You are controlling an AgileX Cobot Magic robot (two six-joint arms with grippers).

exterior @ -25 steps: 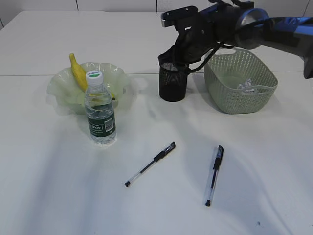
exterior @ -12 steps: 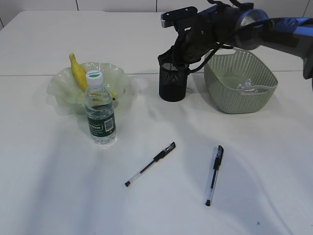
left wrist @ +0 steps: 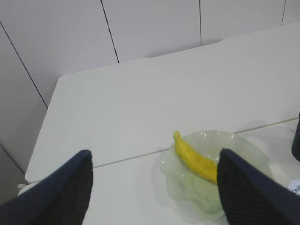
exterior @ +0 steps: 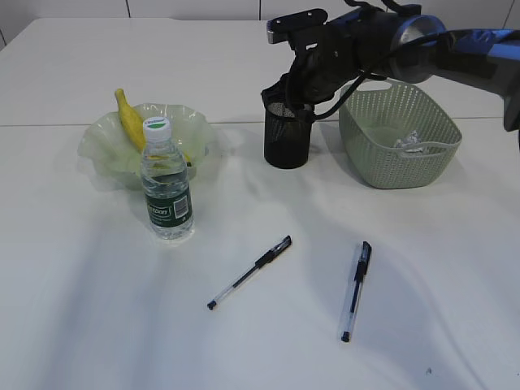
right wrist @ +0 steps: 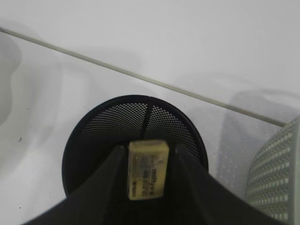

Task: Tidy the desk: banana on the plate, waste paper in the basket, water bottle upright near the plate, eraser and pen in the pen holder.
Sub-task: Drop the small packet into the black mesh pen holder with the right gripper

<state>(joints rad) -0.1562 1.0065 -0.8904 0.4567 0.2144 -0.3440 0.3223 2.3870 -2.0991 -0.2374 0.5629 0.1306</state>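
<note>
**Right wrist view: eraser over the pen holder**

The right gripper (right wrist: 146, 185) hung above the black mesh pen holder (right wrist: 93, 136), the eraser (right wrist: 146, 176) sitting between its narrow-set jaws; whether it was clamped, I couldn't tell. The left gripper (left wrist: 154, 187) was spread wide and empty high up, well back from the banana (left wrist: 194, 159) on the plate (left wrist: 234, 145).

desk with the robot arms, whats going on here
The right gripper hangs over the black mesh pen holder with the eraser between its fingers. The banana lies on the plate, the water bottle stands beside it, and crumpled paper sits in the basket. Two pens lie loose on the table.
</note>
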